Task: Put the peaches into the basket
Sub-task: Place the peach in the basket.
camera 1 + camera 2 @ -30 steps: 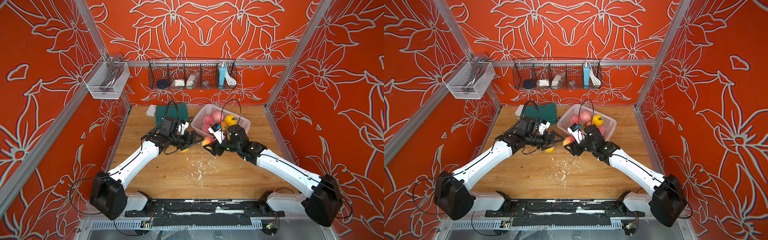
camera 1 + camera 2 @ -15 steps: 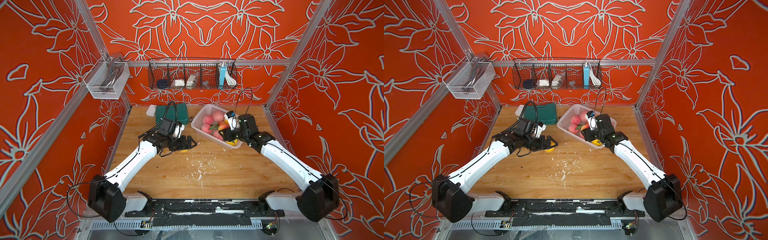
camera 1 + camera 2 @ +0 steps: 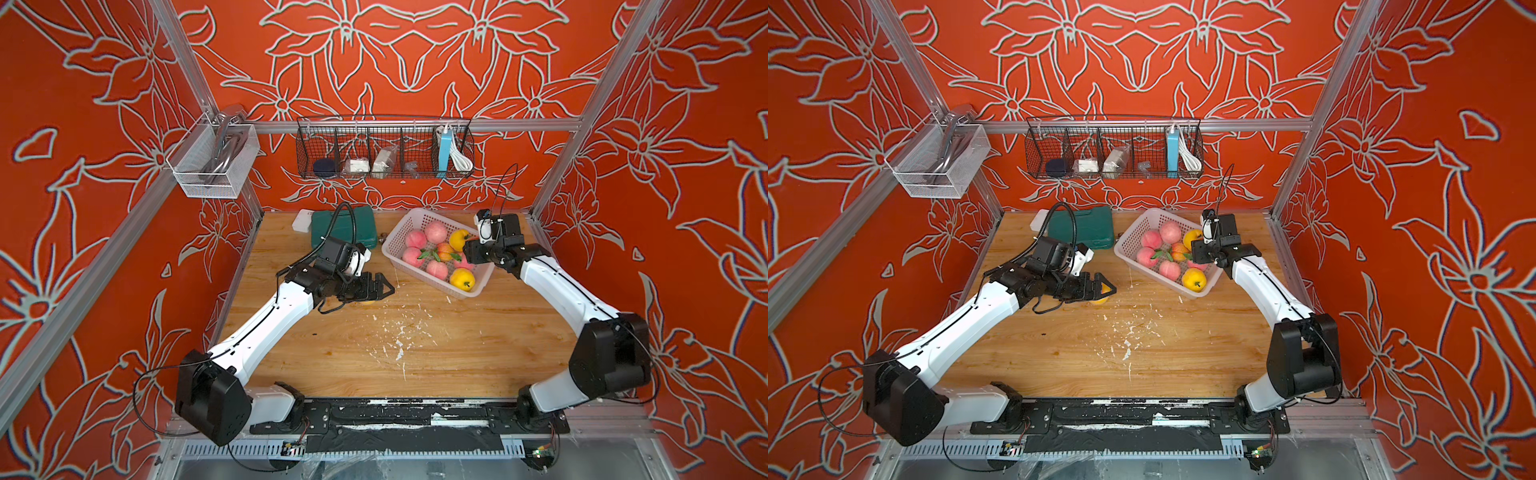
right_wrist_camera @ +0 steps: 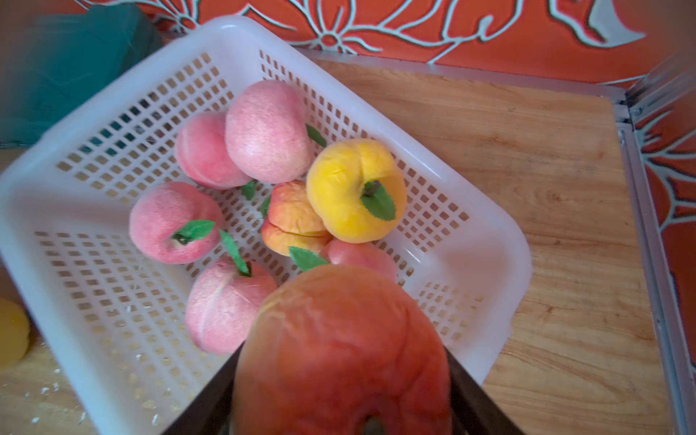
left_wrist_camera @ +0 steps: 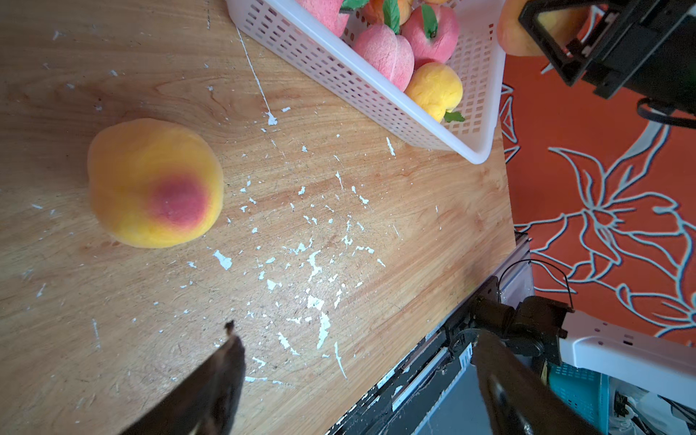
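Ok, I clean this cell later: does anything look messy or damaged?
White flakes litter the table beside the basket, maybe chipped paint. One orange peach in the basket looks creased and dented.

In both top views, loose peach [image 3: 1099, 300] is largely hidden under left fingers [image 3: 1104, 279]. Held peach [image 4: 339, 350], clamped between right fingers [image 4: 470, 395], is blurred and cut off at the edge.

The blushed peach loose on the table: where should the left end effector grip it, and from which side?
Probably across its widest middle, from above: the peach is round and sits on the table apart from the basket, so both flanks are free.
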